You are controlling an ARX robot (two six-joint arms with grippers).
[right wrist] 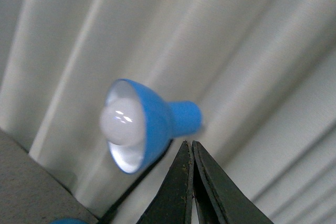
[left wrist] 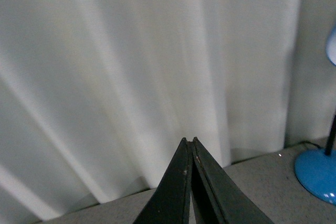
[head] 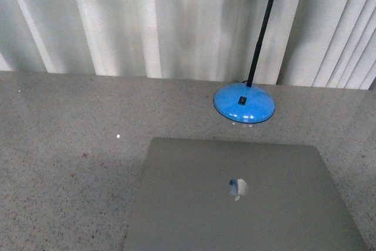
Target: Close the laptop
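Laptop [head: 235, 204] apart from both grippers [left wrist: 189, 140] [right wrist: 188, 142]

The laptop [head: 235, 210] lies flat on the speckled grey table [head: 59, 163], closed, its smooth grey-silver lid facing up (a shiny logo [head: 238, 188] sits near the lid's middle). Its near edge runs out of the front view.

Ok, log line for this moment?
laptop: lid down, logo up | left gripper: shut, empty | right gripper: shut, empty | lamp: behind laptop
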